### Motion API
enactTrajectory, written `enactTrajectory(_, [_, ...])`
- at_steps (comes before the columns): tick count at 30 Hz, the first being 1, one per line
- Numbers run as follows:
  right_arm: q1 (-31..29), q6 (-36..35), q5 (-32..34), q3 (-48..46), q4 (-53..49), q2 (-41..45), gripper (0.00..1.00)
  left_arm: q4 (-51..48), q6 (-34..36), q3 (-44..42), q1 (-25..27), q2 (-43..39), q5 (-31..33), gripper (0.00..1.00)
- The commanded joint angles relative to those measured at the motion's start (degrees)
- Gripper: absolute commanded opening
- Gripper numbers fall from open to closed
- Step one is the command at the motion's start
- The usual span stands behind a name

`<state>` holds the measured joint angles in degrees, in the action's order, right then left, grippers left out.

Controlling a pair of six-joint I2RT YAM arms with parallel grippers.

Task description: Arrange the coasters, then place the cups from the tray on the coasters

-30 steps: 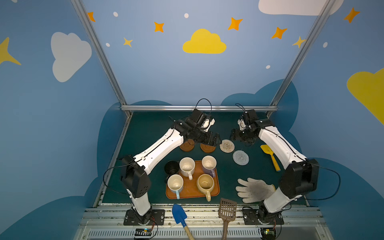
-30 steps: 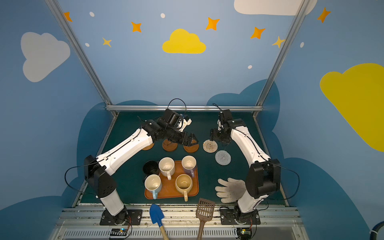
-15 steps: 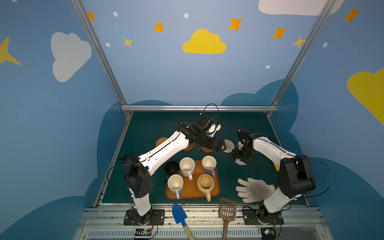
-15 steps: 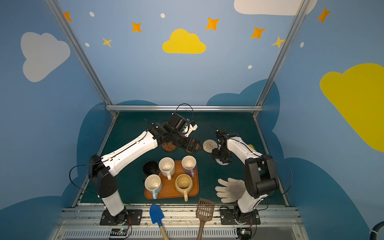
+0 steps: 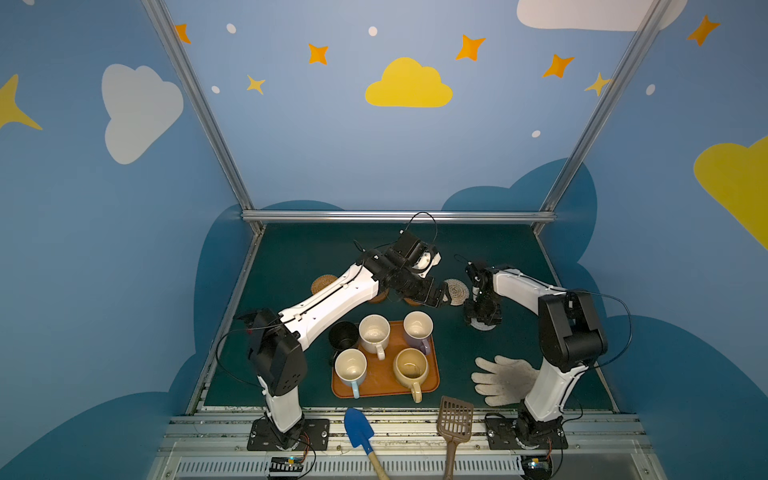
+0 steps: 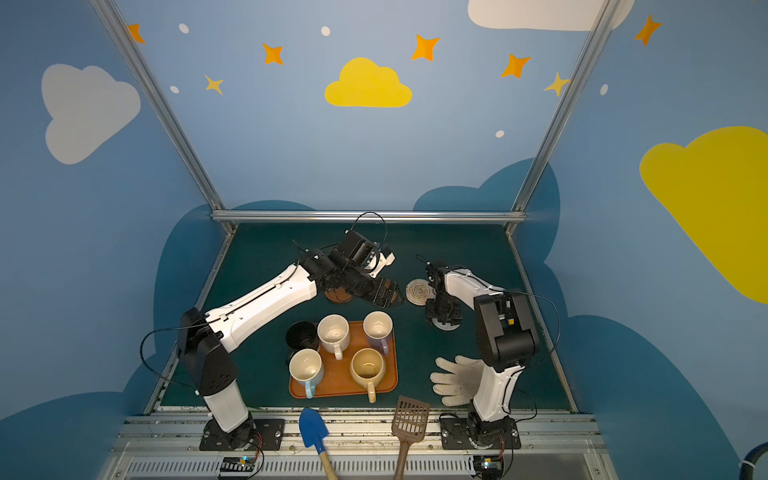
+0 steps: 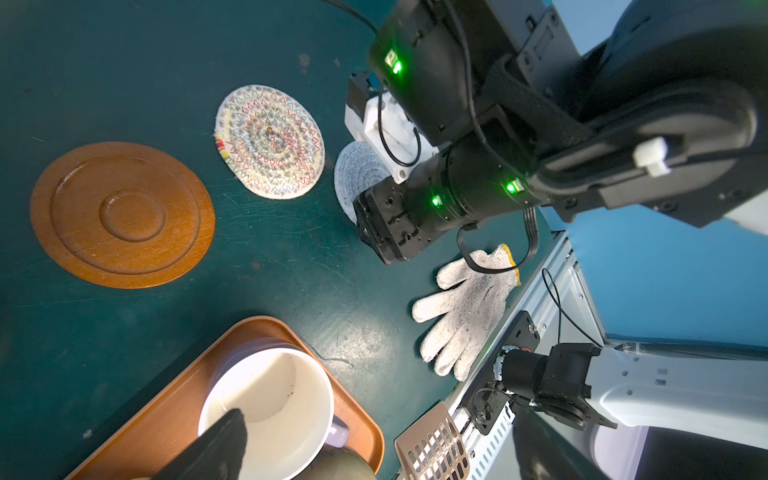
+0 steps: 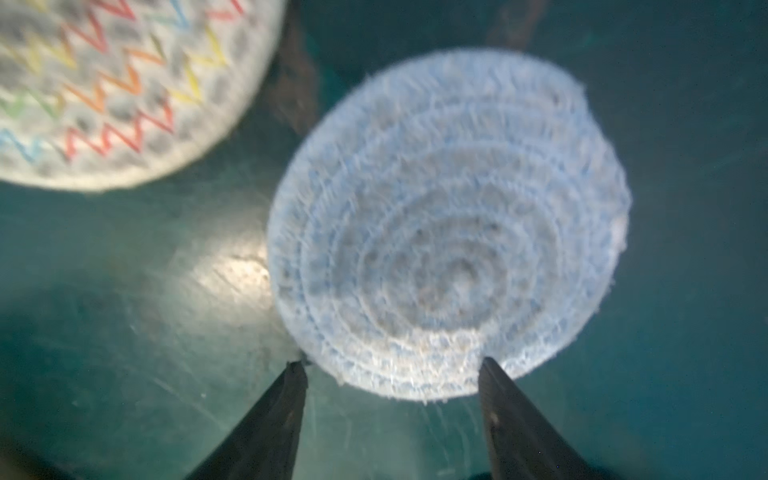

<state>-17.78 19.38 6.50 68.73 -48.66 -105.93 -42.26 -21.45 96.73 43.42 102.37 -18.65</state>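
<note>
Grey-white rope coaster [image 8: 449, 232] lies flat on the green table just beside the cream rope coaster [image 8: 104, 83], directly under the right gripper [image 8: 390, 370], whose jaws stand partly open astride its near edge, holding nothing, far nearer than the wide-open left gripper [image 5: 436, 296].

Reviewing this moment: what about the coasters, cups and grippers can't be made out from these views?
- Brown wooden coasters: in both top views the left arm covers most of them.
- Grey-white rope coaster: in both top views the right gripper covers it; the right wrist view is blurred, so contact is unclear.
- Black cup: whether it stands on the tray.
</note>
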Motion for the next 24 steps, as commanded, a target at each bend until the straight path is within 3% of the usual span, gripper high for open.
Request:
enactTrajectory(1, [0.8, -0.9, 1.7, 1.9, -0.3, -1.6, 0.63, 1.1, -0.5, -0.8, -0.6, -1.0, -1.2, 1.00])
enactTrajectory(11, [4.3, -3.5, 0.2, 5.2, 0.6, -4.9, 0.59, 1.9, -0.9, -3.2, -2.0, -2.7, -1.5, 1.00])
enactTrajectory(24, [7.3, -8.0, 0.3, 18.1, -1.7, -13.0, 0.59, 1.0, -0.6, -4.0, -4.1, -4.4, -1.0, 1.00])
